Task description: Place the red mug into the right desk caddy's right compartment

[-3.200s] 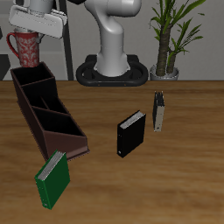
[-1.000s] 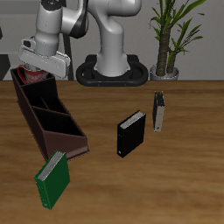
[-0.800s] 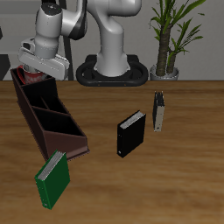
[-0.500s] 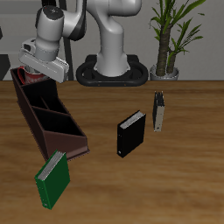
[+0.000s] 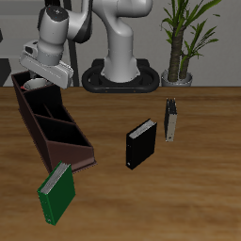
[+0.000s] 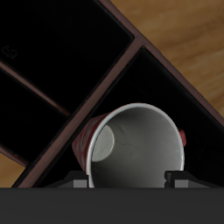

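The red mug (image 6: 136,149) lies tilted inside the end compartment (image 6: 194,114) of the right desk caddy (image 5: 58,130), its grey-white inside facing my camera. Red wall and handle show at its sides. In the exterior view only a pale bit of its rim (image 5: 35,85) shows above the caddy's far end. My gripper (image 5: 44,73) hangs just above that far end compartment. In the wrist view the gripper (image 6: 127,181) has its fingertips (image 6: 80,182) spread wide on either side of the mug, open and not pinching it.
A green book (image 5: 56,193) leans at the caddy's near end. A small black book (image 5: 139,144) and a thin upright book (image 5: 170,120) stand mid-table. The robot base (image 5: 119,75) and a potted plant (image 5: 177,73) are at the back.
The gripper came down with the mug over the caddy's far end. In the last half second the mug's red body dropped out of sight into the compartment while the gripper stayed put.
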